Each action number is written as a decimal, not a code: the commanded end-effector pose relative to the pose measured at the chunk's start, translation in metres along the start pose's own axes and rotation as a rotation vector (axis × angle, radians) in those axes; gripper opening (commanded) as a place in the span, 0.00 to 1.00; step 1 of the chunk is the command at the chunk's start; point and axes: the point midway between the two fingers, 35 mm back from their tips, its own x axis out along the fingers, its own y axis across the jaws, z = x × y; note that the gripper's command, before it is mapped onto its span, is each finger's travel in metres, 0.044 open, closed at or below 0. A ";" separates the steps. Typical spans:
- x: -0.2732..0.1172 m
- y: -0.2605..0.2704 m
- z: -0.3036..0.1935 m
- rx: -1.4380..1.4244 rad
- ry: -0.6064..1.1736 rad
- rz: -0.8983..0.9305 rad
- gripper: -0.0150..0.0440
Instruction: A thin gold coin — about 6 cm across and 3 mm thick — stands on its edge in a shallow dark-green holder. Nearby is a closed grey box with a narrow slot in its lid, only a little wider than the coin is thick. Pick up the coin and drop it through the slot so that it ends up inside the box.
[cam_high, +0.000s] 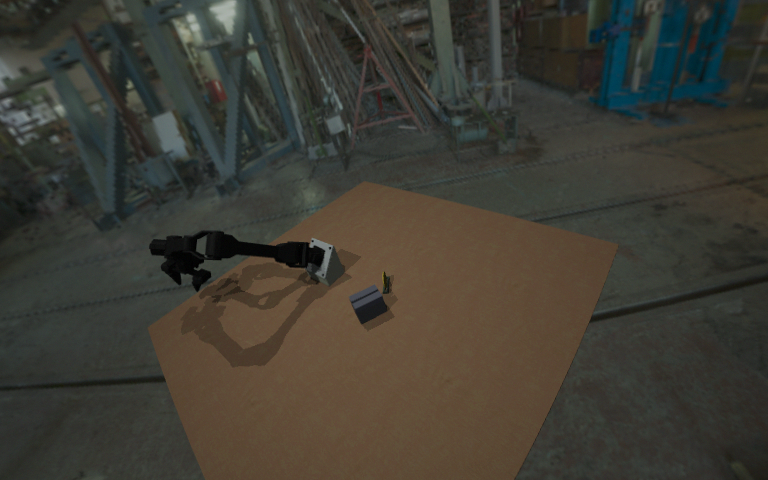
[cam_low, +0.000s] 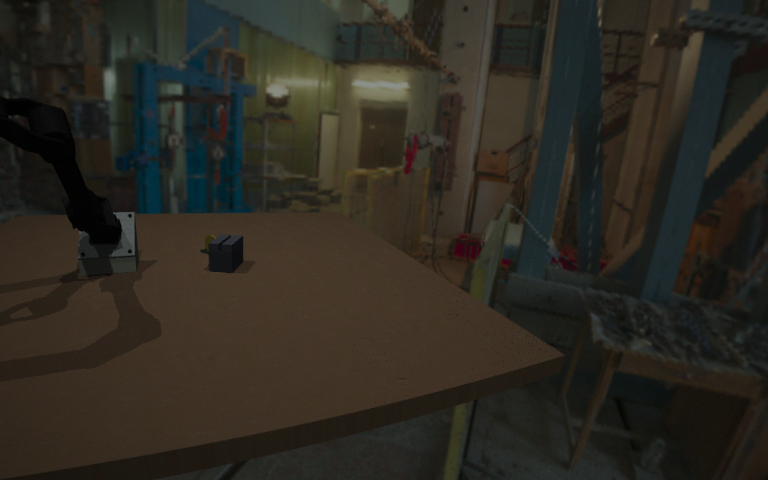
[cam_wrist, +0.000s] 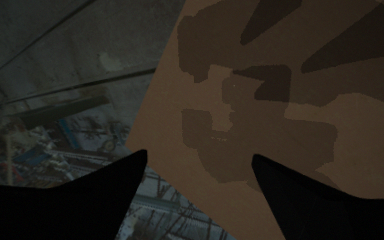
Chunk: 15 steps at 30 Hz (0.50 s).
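My own gripper (cam_high: 188, 278) (cam_wrist: 200, 157) is nearest to me, its two black fingertips standing wide apart with nothing between them. Past them, in my wrist view, I see the brown tabletop (cam_high: 453, 339) (cam_low: 271, 339) (cam_wrist: 165, 100) with dark shadows lying over it, its edge cutting across, and the floor (cam_high: 668, 384) (cam_wrist: 120, 30) beyond that edge.

From my jaws my black arm (cam_high: 254, 249) (cam_low: 70, 172) reaches back to its pale base (cam_high: 339, 268) (cam_low: 131, 264), which stands on the tabletop. On the far side of the base from my gripper, and well apart from my fingers, sits the closed grey box (cam_high: 369, 306) (cam_low: 225, 254), the narrow slot running across its lid. Just beside the box is the dark-green holder (cam_high: 386, 289) (cam_low: 203, 250), and the gold coin (cam_high: 384, 277) (cam_low: 210, 240) stands upright on its edge in it. In the exterior view the box partly hides both from me.

Farther off, beyond the table, I see a blue steel frame (cam_high: 614, 73) (cam_low: 148, 135) and, in the top view, a red stand (cam_high: 367, 56) on the floor.
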 end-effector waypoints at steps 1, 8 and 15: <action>0.000 0.000 -0.001 -0.004 0.001 -0.001 0.89; 0.030 -0.029 -0.050 -0.222 0.075 -0.063 0.58; 0.059 -0.080 -0.132 -0.499 0.221 -0.130 0.53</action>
